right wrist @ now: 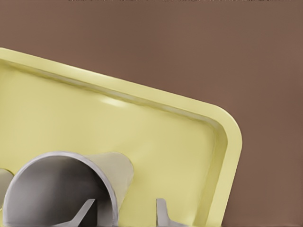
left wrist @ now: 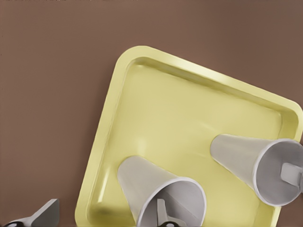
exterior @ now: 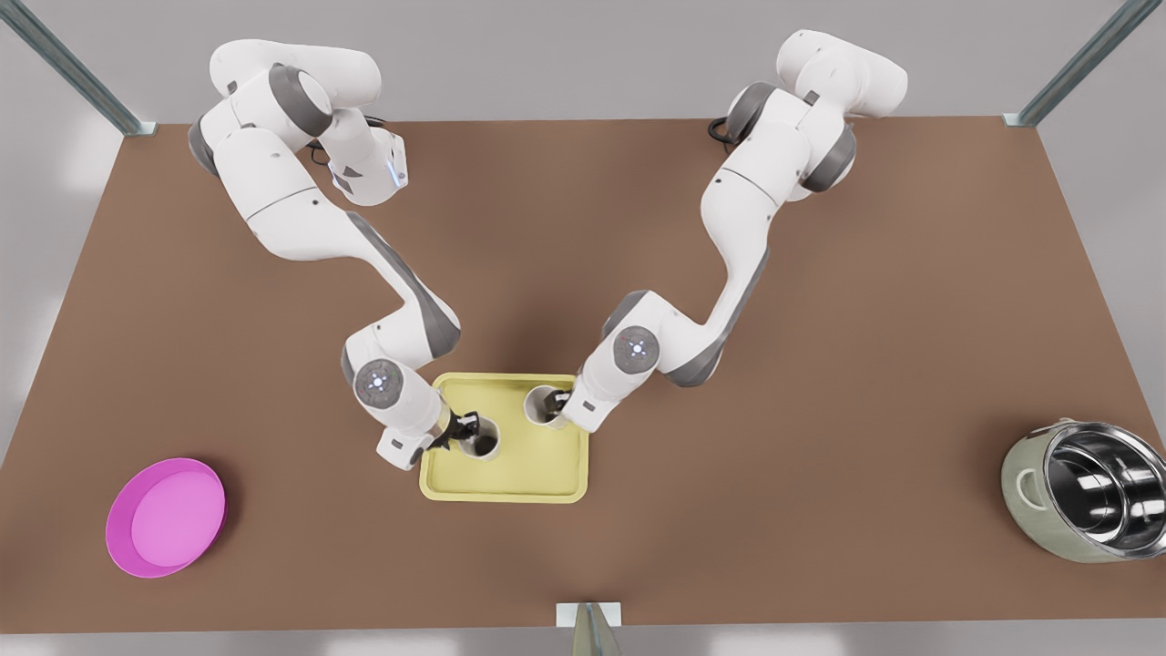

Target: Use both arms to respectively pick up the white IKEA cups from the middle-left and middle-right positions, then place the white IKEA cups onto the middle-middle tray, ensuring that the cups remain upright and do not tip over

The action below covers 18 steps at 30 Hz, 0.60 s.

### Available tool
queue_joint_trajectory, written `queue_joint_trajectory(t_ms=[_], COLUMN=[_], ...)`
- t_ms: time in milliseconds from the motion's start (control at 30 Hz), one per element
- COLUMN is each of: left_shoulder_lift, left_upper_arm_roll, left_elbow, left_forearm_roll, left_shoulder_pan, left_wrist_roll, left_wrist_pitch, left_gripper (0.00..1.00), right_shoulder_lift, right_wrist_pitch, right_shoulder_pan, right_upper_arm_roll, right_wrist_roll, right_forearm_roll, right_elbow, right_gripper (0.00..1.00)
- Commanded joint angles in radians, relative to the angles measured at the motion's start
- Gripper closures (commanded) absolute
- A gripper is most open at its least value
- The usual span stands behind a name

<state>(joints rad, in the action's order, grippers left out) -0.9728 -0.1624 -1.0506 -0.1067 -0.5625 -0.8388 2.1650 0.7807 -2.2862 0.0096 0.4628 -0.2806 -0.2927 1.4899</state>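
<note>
Fingers of left gripper straddle the rim of one white cup, one finger inside, not clamped on its wall; right gripper likewise straddles the other cup; both cups upright on the tray, side by side; pink dish and pot well apart from the tray.

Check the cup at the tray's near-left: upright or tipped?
Upright: the cup stands mouth-up on the tray, the left gripper open around its rim.
</note>
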Motion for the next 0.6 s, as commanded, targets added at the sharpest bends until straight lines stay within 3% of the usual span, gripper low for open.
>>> queue_joint_trajectory(t_ms=[0,67,133,233,267,333,400,500,567], left_shoulder_lift=[0.003,0.097,0.273,0.424,0.462,0.753,0.737,0.738,0.738], left_upper_arm_roll=[0.000,-0.003,-0.003,0.001,0.000,-0.002,-0.003,-0.003,-0.003], left_elbow=[0.001,0.006,0.007,0.075,0.072,-0.337,-0.312,-0.313,-0.310], left_forearm_roll=[0.007,0.005,0.050,0.236,0.236,0.225,0.222,0.205,0.176], left_shoulder_pan=[0.003,0.048,0.145,0.305,0.355,0.404,0.404,0.404,0.408], left_wrist_roll=[-0.183,-0.180,-0.157,0.401,0.475,0.646,0.641,0.635,0.635], left_wrist_pitch=[-0.033,-0.246,-0.621,-0.956,-0.976,-0.783,-0.889,-0.933,-0.930], left_gripper=[0.00,0.00,0.00,0.00,0.00,0.00,0.00,0.00,0.00], right_shoulder_lift=[-0.001,-0.001,-0.001,-0.052,-0.073,-0.098,-0.126,-0.116,-0.167], right_wrist_pitch=[-0.012,-0.012,-0.006,0.079,0.122,0.191,0.287,0.315,0.580], right_shoulder_pan=[0.001,0.004,0.004,-0.028,-0.049,-0.120,-0.224,-0.361,-0.404], right_upper_arm_roll=[0.000,0.000,0.000,0.010,0.011,0.043,0.059,0.020,0.016], right_wrist_roll=[-0.154,-0.154,-0.152,-0.121,-0.077,-0.008,0.011,0.323,0.412], right_forearm_roll=[0.024,0.023,0.023,0.030,0.037,0.050,0.041,0.018,0.023], right_elbow=[0.000,0.000,0.001,0.003,-0.002,-0.010,-0.023,-0.060,-0.194], right_gripper=[0.00,0.00,0.00,0.00,0.00,0.00,0.00,0.00,0.00])
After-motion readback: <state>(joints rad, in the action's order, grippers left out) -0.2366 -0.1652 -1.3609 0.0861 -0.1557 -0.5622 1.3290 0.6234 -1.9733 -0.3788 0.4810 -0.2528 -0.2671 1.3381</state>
